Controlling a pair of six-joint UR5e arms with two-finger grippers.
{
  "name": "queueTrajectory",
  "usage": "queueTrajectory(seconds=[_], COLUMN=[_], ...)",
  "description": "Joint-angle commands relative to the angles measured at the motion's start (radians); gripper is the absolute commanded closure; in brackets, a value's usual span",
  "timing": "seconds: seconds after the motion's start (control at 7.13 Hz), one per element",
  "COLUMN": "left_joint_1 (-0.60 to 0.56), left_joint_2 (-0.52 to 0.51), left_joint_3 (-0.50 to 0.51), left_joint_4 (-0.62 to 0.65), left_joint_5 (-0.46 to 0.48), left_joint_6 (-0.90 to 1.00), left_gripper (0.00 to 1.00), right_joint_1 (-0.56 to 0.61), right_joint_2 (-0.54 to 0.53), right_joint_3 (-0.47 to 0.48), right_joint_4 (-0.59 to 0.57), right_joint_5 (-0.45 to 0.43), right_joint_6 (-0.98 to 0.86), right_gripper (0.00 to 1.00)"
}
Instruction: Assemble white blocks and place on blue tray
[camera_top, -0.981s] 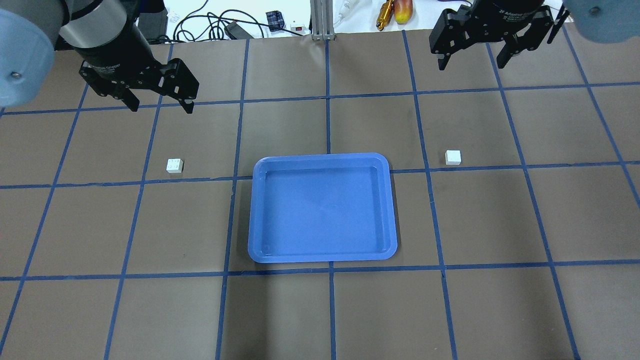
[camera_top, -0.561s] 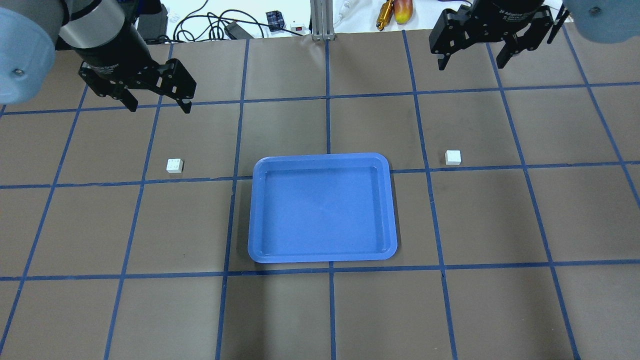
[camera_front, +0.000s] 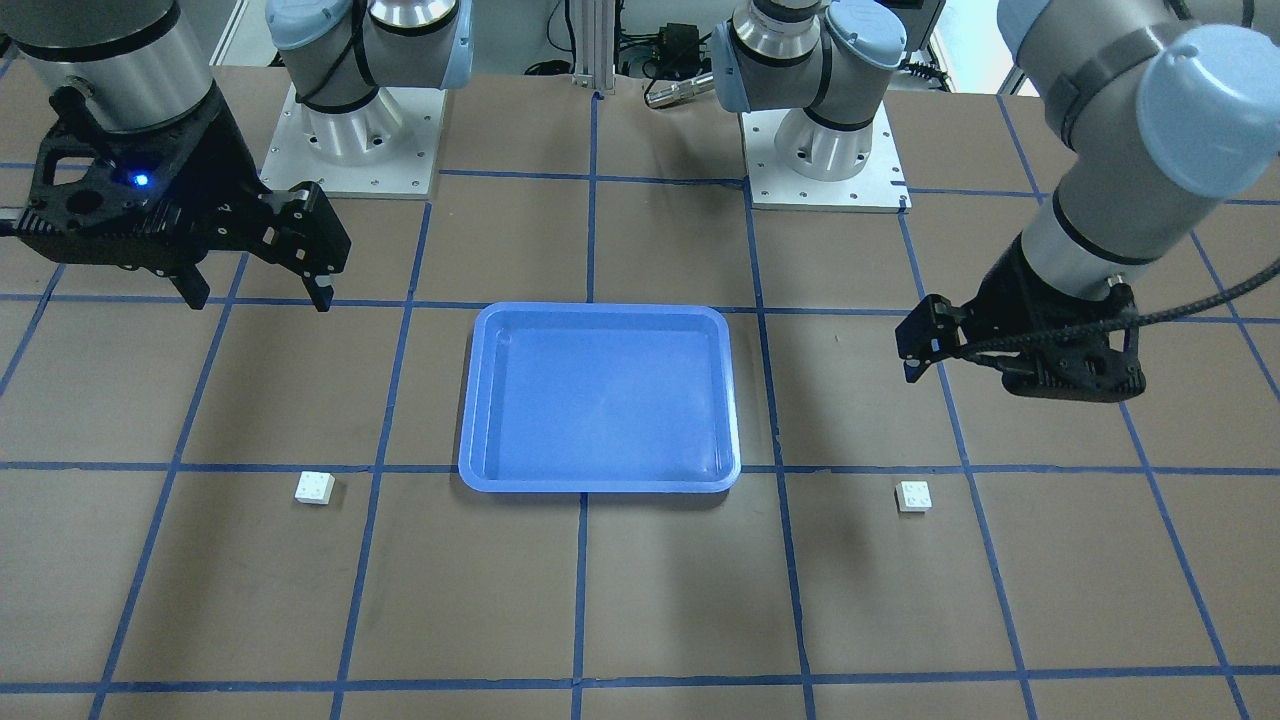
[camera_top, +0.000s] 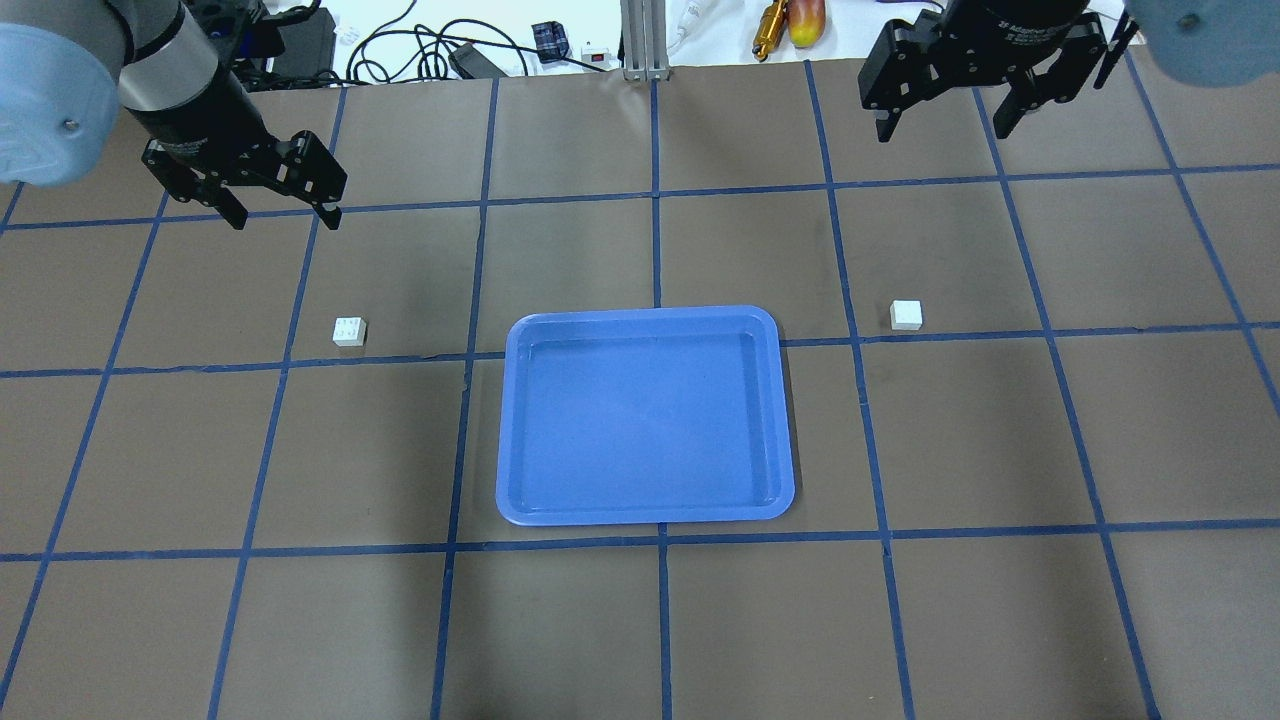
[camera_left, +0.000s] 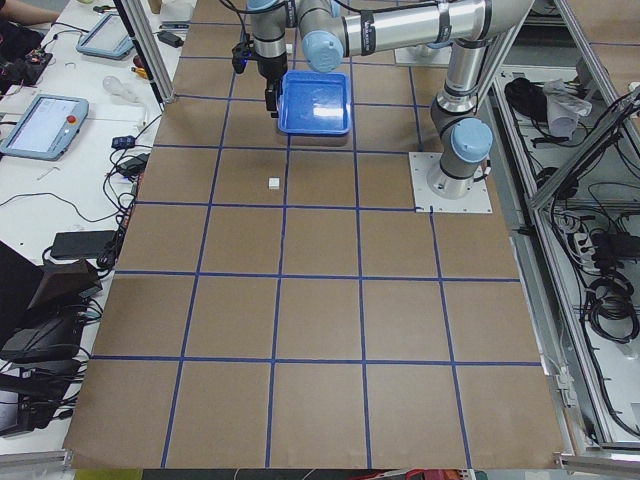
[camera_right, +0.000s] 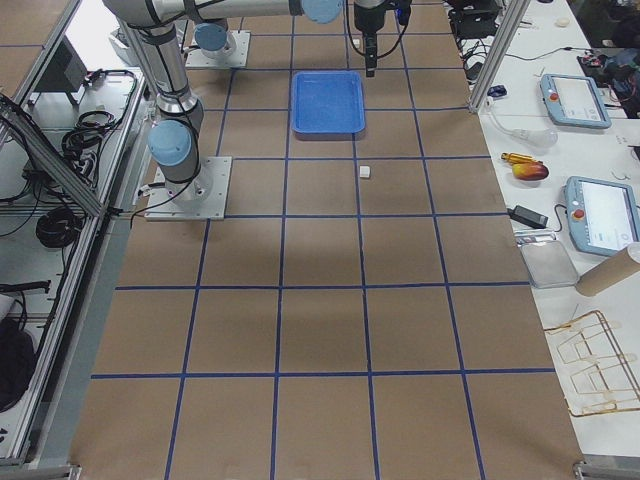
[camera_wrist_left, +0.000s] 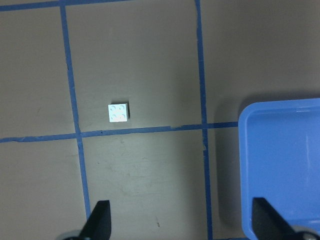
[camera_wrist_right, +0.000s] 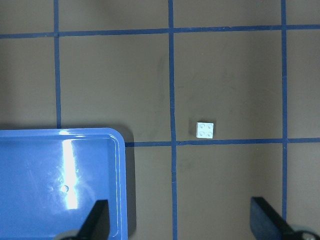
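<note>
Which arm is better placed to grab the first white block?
Left, probably. The left gripper, open, hangs nearer the left block on its side. The right gripper, also open, sits at the far edge of the table, farther from the right block.

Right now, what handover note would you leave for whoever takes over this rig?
Left gripper: open, empty, above the table, beyond the left block.
Right gripper: open, empty, near the far edge, beyond the right block.
Blocks: apart, studs up, one on each side of the tray, which holds nothing.
Done: nothing yet.
To do: pick up both blocks, join them, set them on the tray.
</note>
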Motion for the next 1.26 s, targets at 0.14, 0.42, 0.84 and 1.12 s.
queueTrajectory(seconds=[0.14, 0.42, 0.84, 1.12], left_joint_1=[0.041, 0.047, 0.085, 0.104], left_joint_2=[-0.103, -0.141, -0.204, -0.231], left_joint_3=[-0.129, -0.224, -0.271, -0.283], left_joint_4=[0.239, 0.384, 0.480, 0.486], left_joint_5=[0.004, 0.005, 0.005, 0.004], left_joint_6=[0.045, 0.047, 0.076, 0.074], left_gripper=[0.00, 0.00, 0.02, 0.02], right_joint_1=[-0.028, -0.075, -0.184, -0.264], right_joint_2=[-0.002, -0.008, -0.019, -0.019], right_joint_3=[-0.004, -0.004, 0.005, 0.059], right_joint_4=[0.102, 0.139, 0.211, 0.198], right_joint_5=[-0.033, -0.038, -0.029, -0.027], right_joint_6=[-0.307, -0.493, -0.887, -1.126], right_gripper=[0.00, 0.00, 0.00, 0.00])
